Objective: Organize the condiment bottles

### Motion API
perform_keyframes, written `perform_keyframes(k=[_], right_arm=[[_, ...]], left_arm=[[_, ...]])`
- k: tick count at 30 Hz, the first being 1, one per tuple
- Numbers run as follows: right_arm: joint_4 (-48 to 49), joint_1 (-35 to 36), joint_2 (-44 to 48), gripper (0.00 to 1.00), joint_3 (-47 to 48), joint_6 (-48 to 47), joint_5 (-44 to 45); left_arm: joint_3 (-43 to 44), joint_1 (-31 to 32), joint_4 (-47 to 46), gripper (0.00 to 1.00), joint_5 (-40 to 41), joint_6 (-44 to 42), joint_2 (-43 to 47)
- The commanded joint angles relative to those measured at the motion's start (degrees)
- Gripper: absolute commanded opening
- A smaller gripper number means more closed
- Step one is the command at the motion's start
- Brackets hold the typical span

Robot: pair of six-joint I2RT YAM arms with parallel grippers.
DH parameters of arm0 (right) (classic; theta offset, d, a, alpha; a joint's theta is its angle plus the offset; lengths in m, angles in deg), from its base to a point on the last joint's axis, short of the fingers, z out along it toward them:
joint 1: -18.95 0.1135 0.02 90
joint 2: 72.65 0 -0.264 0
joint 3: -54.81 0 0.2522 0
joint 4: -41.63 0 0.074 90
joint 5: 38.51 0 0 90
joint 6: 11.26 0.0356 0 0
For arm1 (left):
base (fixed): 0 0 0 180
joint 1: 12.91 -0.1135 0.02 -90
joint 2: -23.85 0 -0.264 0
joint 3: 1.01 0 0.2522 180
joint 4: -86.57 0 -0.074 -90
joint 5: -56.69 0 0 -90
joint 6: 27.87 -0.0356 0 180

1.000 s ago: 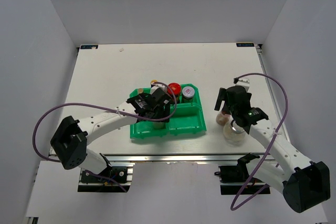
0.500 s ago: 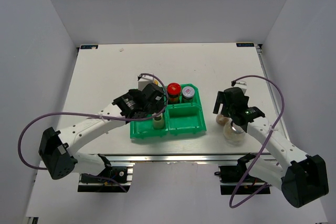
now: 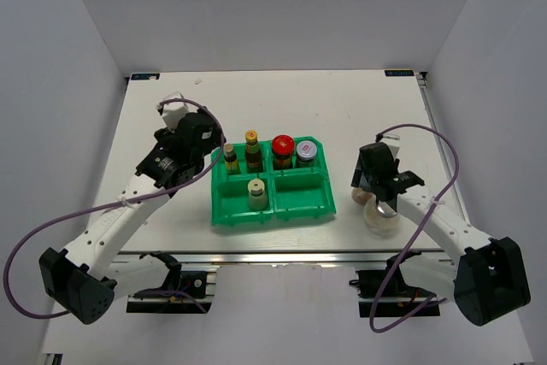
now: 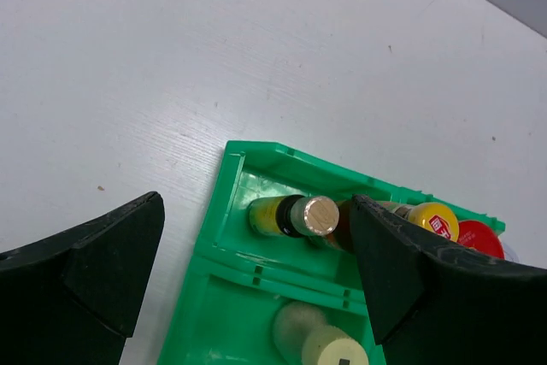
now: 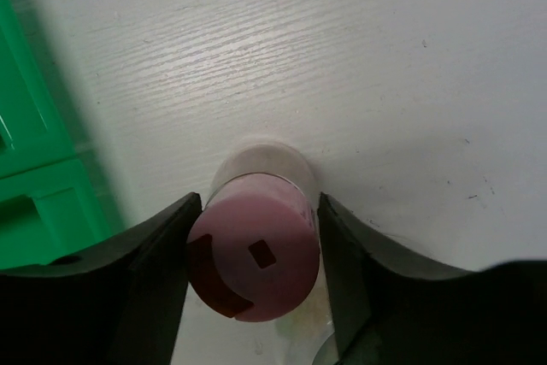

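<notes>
Pick-up in hand: right gripper point(image 5: 256, 215) on the pink-capped bottle point(image 5: 254, 254), off the green tray's point(image 3: 214, 211) right edge.

The right pincer's fingers press both sides of the pink cap, grasping the bottle where it stands upright on the table point(image 3: 342, 108), just beside the tray's right edge and toward the table's front edge. A pale jar point(image 3: 381, 220) sits right next to it. Five are in: two slim bottles, one tan-capped and one yellow-capped, back-left, red-lidded jar point(image 3: 283, 148) and silver-lidded jar point(image 3: 306, 153) back-right, cream bottle point(image 3: 256, 192) front-left. The left gripper point(image 4: 256, 211) hangs released, nothing in it, above the table off the tray's back-left corner. Next, I'd say: lift straight up, clear the tray wall, set down in the bare front-right compartment, and mind that neighbouring jar.
</notes>
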Motion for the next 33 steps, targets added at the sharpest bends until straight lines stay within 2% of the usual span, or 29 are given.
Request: perform_keyframes(k=[1,3,7,13,19,22,26,31,33], right_arm=[[1.61,-0.19,-0.3,0.58,0.96,1.67,2.91],[2.31,-0.19,-0.13,0.52,0.61,1.85,3.09],[1.17,-0.19,0.57,0.26,2.18,1.59,4.32],[2.57,-0.1,7.67,0.22,7.01,-3.76,0.3],[9.25,3.05,15.07,0.19,10.8,-10.27,-18.06],[10.83,7.88,13.85,0.16,14.22,-12.73,-24.32],[15.03,19.28,9.72,0.15,17.92,-15.9,-29.32],[21.29,33.88,1.38,0.14,22.4,-22.57,-30.39],[21.21,36.1,-3.61,0.13,25.72,-23.46,-30.66]], left_arm=[[-0.49,-0.63,-3.09,0.98,3.35,-0.65,1.84],[0.03,-1.42,-3.96,0.98,3.27,-1.0,2.55],[0.3,-1.69,-4.06,0.98,6.33,-1.35,4.21],[-4.62,-2.04,-7.04,0.98,5.9,-2.67,9.04],[-6.2,-2.83,-6.25,0.98,6.52,-2.4,8.79],[-7.0,-3.71,-7.66,0.98,6.08,-2.58,8.26],[-6.82,-5.46,-7.31,0.98,5.2,-2.14,6.33],[-8.4,-10.64,-7.31,0.98,2.49,-1.35,5.28],[-8.84,-12.67,-7.57,0.98,0.64,-0.91,5.19]])
